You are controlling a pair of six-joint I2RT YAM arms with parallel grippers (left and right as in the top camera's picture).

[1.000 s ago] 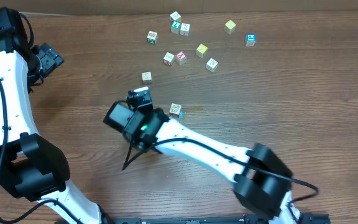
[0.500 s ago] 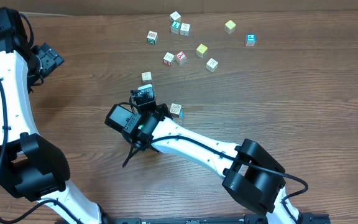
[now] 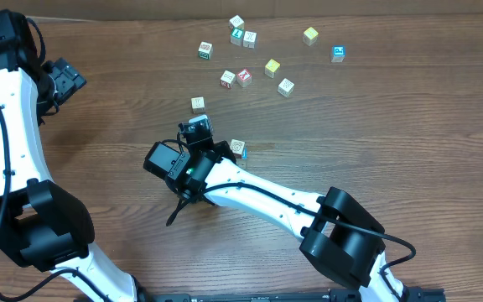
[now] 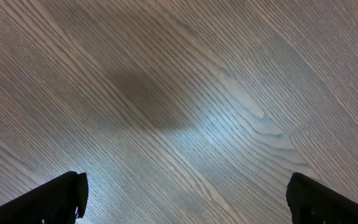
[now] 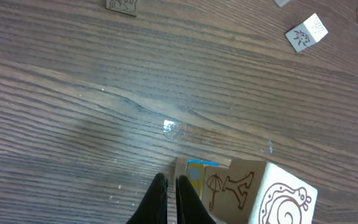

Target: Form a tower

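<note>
The tower (image 3: 237, 148) stands mid-table, seen from above as a whitish top with a spiral and a sliver of blue beside it. In the right wrist view the tower (image 5: 260, 190) shows a top cube with a snail and a bone drawn on it, over a blue-framed cube. My right gripper (image 5: 171, 190) is shut with nothing in it, its tips just left of the tower's lower cube. From overhead the right gripper (image 3: 211, 148) lies left of the tower. My left gripper (image 3: 64, 80) hangs far left, open; in its own view the left gripper (image 4: 185, 205) is over bare wood.
Several loose letter cubes lie at the back of the table, the nearest a pale cube (image 3: 198, 104) beyond my right wrist, then a red-printed cube (image 3: 244, 77) and a blue cube (image 3: 338, 54). Four loose cubes (image 5: 306, 32) show far off in the right wrist view.
My right arm has shifted slightly right, toward the tower, with its elbow swung in closer. Its fingers stayed shut. The left arm has not moved.
</note>
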